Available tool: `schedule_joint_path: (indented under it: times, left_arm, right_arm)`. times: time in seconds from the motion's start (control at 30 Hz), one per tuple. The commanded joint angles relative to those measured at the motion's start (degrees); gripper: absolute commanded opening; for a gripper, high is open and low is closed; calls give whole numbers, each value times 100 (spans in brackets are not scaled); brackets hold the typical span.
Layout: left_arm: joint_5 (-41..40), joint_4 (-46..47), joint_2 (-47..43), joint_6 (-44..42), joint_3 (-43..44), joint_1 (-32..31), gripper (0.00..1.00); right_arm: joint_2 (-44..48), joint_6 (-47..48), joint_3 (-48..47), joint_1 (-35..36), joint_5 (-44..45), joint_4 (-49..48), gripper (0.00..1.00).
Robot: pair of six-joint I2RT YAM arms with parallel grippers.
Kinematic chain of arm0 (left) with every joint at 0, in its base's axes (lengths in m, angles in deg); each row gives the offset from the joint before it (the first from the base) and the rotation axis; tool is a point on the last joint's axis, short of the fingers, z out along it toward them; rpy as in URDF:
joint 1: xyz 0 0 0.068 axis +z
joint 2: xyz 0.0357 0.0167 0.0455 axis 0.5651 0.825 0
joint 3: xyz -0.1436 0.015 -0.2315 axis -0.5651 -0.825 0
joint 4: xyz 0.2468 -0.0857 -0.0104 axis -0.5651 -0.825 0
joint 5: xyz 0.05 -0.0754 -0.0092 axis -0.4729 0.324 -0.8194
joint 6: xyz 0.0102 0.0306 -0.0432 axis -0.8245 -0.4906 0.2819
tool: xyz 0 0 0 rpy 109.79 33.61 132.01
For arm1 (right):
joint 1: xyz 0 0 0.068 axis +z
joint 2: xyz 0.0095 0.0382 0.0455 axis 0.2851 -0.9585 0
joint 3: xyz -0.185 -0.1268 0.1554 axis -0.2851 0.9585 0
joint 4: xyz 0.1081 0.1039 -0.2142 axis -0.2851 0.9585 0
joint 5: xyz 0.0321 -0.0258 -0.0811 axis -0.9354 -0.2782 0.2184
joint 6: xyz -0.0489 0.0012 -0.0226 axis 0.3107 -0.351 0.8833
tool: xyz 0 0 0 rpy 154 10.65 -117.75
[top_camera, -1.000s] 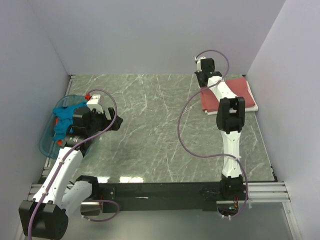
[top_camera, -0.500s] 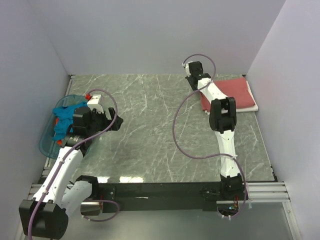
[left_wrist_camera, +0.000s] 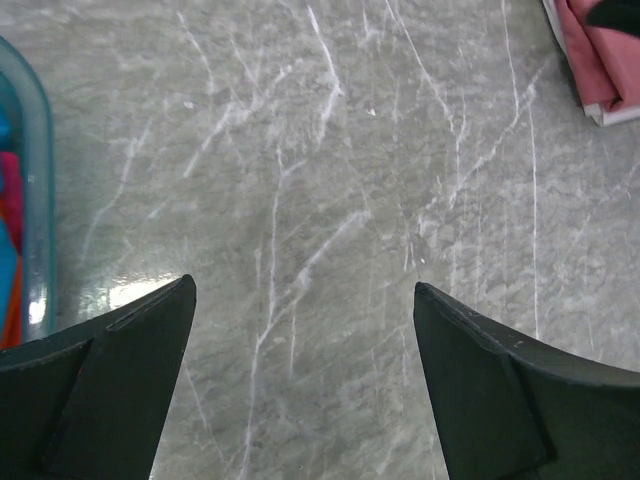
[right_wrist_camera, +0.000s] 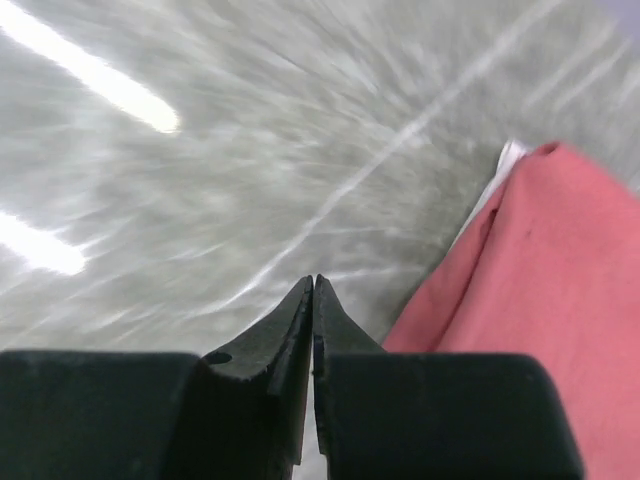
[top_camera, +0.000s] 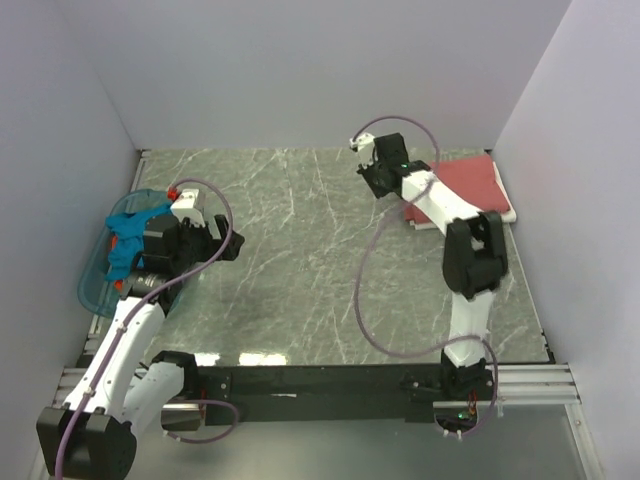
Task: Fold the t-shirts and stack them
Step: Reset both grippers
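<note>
A folded dusty-red t-shirt (top_camera: 470,185) lies on a folded white one (top_camera: 508,214) at the table's back right; the stack also shows in the right wrist view (right_wrist_camera: 540,290) and in the left wrist view (left_wrist_camera: 595,60). My right gripper (top_camera: 368,172) is shut and empty, just left of that stack, above the table. Teal-blue (top_camera: 127,252) and orange cloth (top_camera: 120,236) lies in the blue basket (top_camera: 92,285) at the left. My left gripper (top_camera: 232,245) is open and empty beside the basket, over bare table (left_wrist_camera: 305,300).
The grey marble table (top_camera: 310,260) is walled at the back and both sides. The basket's rim (left_wrist_camera: 35,200) lies left of my left fingers. A purple cable (top_camera: 370,290) loops from the right arm over the table's middle.
My right gripper has swung left and a little nearer, off the folded red shirt and onto bare table beside it. The left arm has barely moved.
</note>
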Motion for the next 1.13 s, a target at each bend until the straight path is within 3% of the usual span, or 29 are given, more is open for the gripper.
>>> schedule_joint_path:
  times: [0.0, 0.07, 0.33, 0.43, 0.57, 0.67, 0.83, 0.93, 1.1]
  left_arm:
    - [-239, 125, -265, -42, 42, 8, 96]
    - [-292, 116, -361, -15, 50, 8, 96]
    - [-1029, 55, -940, 336, 68, 17, 99]
    - [-1398, 11, -1292, 442, 24, 35, 99]
    - [-1760, -68, -1636, 364, -55, 35, 100]
    - [-1892, -121, -1759, 310, -64, 35, 99]
    - [-1594, -95, -1777, 266, -72, 35, 100]
    - [-1505, -86, -1785, 258, -90, 35, 99]
    - [-1461, -68, -1785, 258, -108, 35, 100]
  right_arm:
    - [1627, -109, 627, 50, -1099, -532, 10]
    - [2460, -162, 1328, 24, -1249, -612, 10]
    - [5240, -531, 3361, -371, -1496, -911, 38]
    - [6233, -715, 3924, -732, -1549, -981, 54]
    - [7401, -1118, 4678, -961, -1103, -1261, 89]
    - [7800, -1716, 4979, -1066, -777, -1350, 100]
    - [8238, -2718, 5409, -1365, 65, -1491, 100]
    - [8380, -2930, 5463, -1365, 742, -1517, 100]
    - [8345, -2983, 5551, -1392, 1061, -1631, 100]
